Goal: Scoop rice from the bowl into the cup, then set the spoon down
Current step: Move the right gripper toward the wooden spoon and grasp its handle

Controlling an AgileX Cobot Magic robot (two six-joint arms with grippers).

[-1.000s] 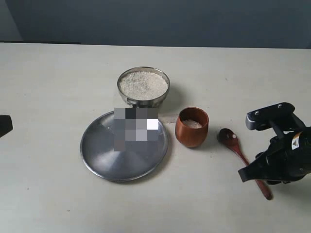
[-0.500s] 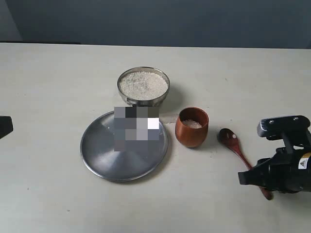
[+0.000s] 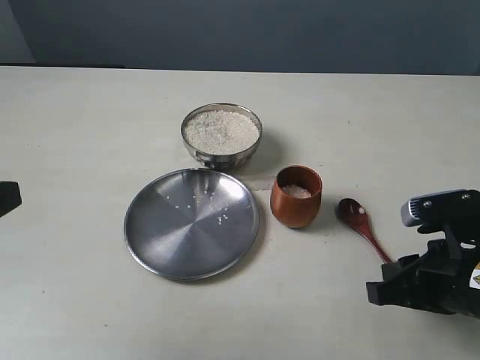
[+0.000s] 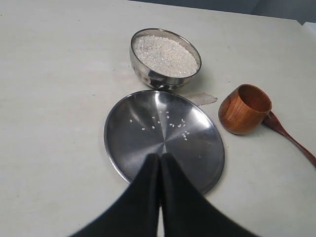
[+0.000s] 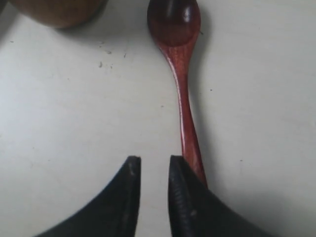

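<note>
The steel bowl [image 3: 221,154] holds a heap of rice [image 3: 221,129] at the back of the table. In front of it to the right stands the wooden cup [image 3: 295,202] with a little rice inside. The spoon [image 3: 358,222] lies flat on the table right of the cup, its handle end hidden behind my right arm. My right gripper [image 5: 151,165] is open and empty; the spoon handle [image 5: 186,128] lies just outside one finger. My left gripper [image 4: 160,158] is shut and empty, off to the left of the plate, far from the bowl [image 4: 165,74] and the cup [image 4: 244,108].
A wide flat steel plate [image 3: 150,232] with several stray grains lies left of the cup, in front of the bowl. A small wet-looking patch marks the table between bowl and cup. Only a dark bit of the left arm [image 3: 6,196] shows at the exterior view's left edge.
My right arm has shifted only a little and is still close by the spoon. The spoon stays lying where it was. The left arm has not moved.
</note>
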